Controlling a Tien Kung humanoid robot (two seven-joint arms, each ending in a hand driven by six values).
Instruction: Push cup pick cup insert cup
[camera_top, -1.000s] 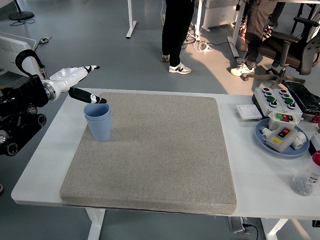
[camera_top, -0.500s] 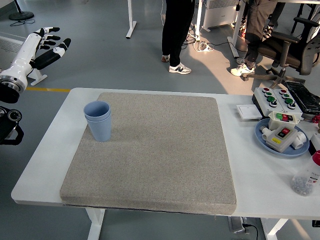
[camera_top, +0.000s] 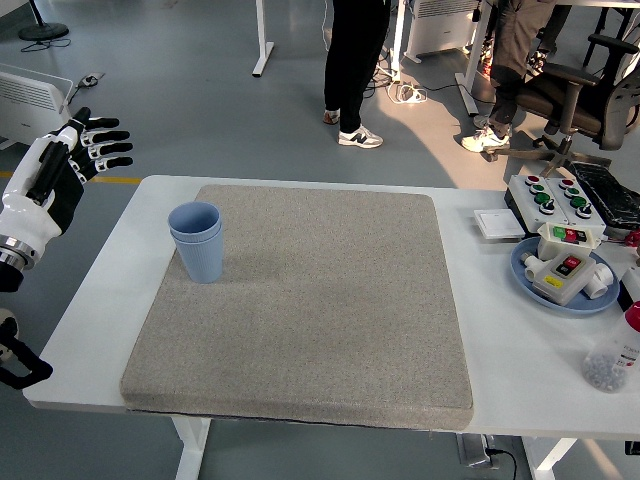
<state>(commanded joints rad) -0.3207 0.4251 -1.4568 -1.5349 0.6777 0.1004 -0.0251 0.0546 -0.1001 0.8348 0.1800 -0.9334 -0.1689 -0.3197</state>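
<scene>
Cups (camera_top: 197, 241): you have two blue ones nested, one pushed down into the other, standing upright as a single stack on the grey mat (camera_top: 310, 310), near its far left corner. Both rims show, the inner one a little above the outer. Nothing touches the stack.

Left hand (camera_top: 62, 170): you will find it off the table's left edge, level with the far side of the table, well apart from the cups. Its fingers (camera_top: 108, 148) are spread and extended, pointing right toward the table, and it holds nothing. The white forearm runs down to the picture's left edge.

Right hand: out of view in this picture.

Mat: it lies flat and covers most of the white table (camera_top: 100, 290), leaving a bare strip on the left and a wider one on the right.

Right side of the table: a blue plate (camera_top: 531, 280) carries a white button box (camera_top: 560, 265) with red, green and yellow buttons. Behind it sits a larger control panel (camera_top: 547, 200) with red and green buttons. A clear bottle (camera_top: 612, 356) stands near the right edge, with small dark contents at its bottom.

Beyond the table: two people's legs (camera_top: 350, 70) in dark trousers stand on the grey floor, and an office chair (camera_top: 580, 95) is at the upper right.
</scene>
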